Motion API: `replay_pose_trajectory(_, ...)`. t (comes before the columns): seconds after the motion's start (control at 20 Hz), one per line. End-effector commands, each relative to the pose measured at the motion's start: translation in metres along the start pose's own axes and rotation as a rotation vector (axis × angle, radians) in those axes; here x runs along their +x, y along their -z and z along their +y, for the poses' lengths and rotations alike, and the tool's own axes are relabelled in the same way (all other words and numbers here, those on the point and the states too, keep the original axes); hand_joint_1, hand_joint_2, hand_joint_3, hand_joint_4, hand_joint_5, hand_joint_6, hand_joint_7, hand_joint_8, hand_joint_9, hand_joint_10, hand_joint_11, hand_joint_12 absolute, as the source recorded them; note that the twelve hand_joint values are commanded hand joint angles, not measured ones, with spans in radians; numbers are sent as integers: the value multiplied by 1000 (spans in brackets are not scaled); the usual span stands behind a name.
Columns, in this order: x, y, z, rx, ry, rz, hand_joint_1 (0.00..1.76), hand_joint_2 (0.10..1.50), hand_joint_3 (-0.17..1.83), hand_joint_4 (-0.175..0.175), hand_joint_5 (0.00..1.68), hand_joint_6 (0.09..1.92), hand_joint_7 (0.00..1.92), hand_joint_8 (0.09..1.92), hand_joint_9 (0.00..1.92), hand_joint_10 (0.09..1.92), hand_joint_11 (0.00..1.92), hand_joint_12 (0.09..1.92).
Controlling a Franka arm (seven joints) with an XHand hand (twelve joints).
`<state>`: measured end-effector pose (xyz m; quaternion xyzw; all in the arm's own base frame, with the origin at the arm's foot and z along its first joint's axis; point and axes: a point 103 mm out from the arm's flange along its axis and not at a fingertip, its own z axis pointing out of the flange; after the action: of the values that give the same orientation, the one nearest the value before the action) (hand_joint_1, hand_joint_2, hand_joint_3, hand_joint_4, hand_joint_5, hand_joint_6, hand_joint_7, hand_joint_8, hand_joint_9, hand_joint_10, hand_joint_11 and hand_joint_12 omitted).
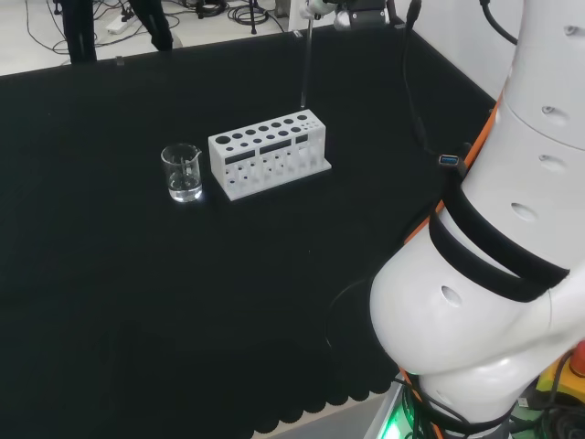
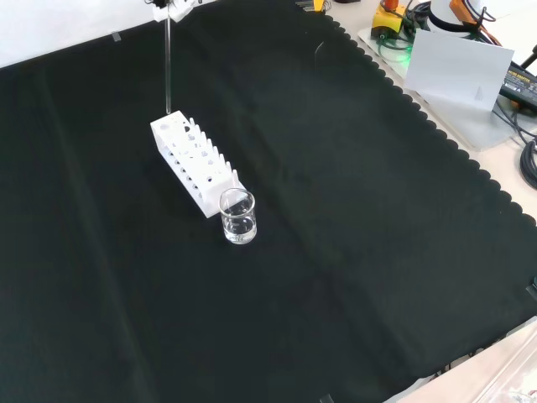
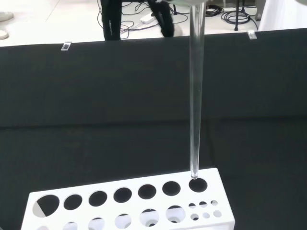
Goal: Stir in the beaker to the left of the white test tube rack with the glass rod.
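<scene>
A thin glass rod [image 1: 305, 64] [image 2: 168, 67] [image 3: 195, 96] hangs upright from the hand [image 1: 315, 7] [image 2: 172, 7], which is shut on its top end at the edge of both room views. The rod's lower tip hovers just above the end hole of the white test tube rack [image 1: 267, 154] [image 2: 191, 155] [image 3: 124, 206], at the rack's right end in the head view. A small clear beaker [image 1: 183, 172] [image 2: 238, 217] with a little clear liquid stands on the cloth at the rack's other end, left of it in the head view and nearer the camera in the front view.
The arm's big white links [image 1: 512, 229] take up the right of the head view, with cables and a blue plug [image 1: 448, 160] beside them. In the front view a grey sheet [image 2: 457, 71] and cables lie past the cloth's scalloped edge at top right.
</scene>
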<state>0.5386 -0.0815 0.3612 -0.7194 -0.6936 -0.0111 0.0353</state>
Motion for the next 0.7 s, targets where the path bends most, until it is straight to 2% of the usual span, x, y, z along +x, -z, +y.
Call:
replay_pose_trajectory(0.05, 7, 3, -8, 2, 15, -4, 1231, 1047, -175, -175, 1360, 388, 1510, 956, 1780, 567, 1782, 648)
replay_pose_trajectory(0.3, 18, 1, -4, 8, 28, -5, 1231, 1047, -175, -175, 1362, 383, 1511, 955, 1780, 567, 1781, 651)
replay_pose_trajectory(0.7, 67, 0, 6, 21, 109, 14, 1231, 1046, -175, -175, 1365, 378, 1511, 954, 1780, 567, 1781, 655)
